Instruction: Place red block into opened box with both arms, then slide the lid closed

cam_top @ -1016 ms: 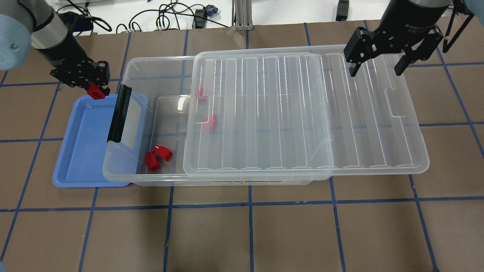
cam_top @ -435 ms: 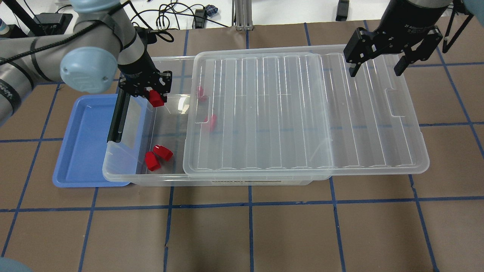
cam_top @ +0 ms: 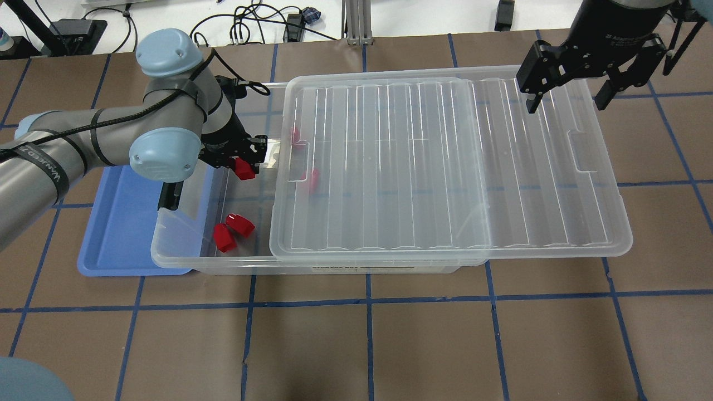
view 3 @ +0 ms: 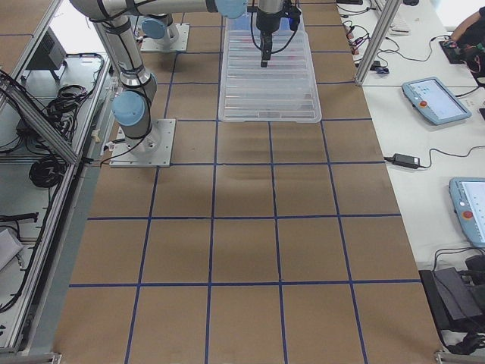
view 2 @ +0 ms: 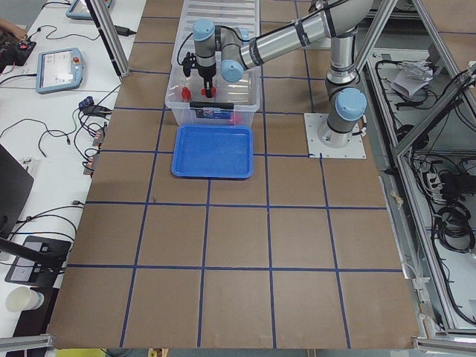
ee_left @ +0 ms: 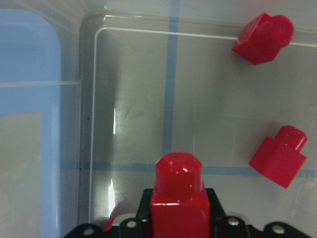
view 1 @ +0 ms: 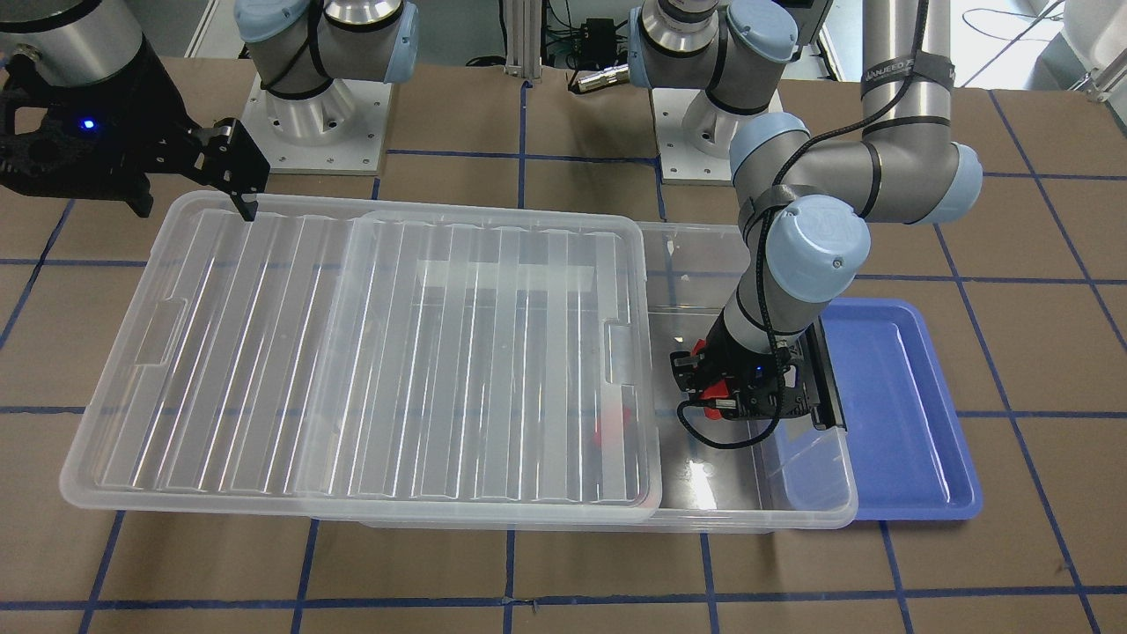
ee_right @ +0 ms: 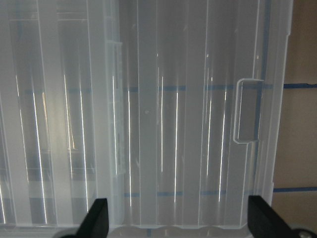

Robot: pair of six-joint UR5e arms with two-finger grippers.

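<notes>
The left gripper [cam_top: 240,161] is clamped on the red block [cam_top: 244,169], jaws tight on its cube end. The wrist camera shows the block [ee_left: 178,198] as glossy bright red, a squared body with a narrower rounded stub pointing away from the fingers. It hangs over the open stretch of the box [cam_top: 167,259], above the clear floor near the far wall. The right gripper [cam_top: 567,104] is spread wide and holds nothing, poised over the far long edge of the lid [cam_top: 445,167] towards its overhanging end.

A second ago the left gripper held the block over the far corner of the blue tray [cam_top: 122,223]. It has since crossed the box's handle end and now sits further in. The right gripper has drifted slightly outward. The box and lid lie as before.

By my count there are five red blocks: the one held, a loose pair [cam_top: 233,231] on the uncovered floor, and two more [cam_top: 312,179] under the lid. There is one box, one lid, one tray and two arms.
</notes>
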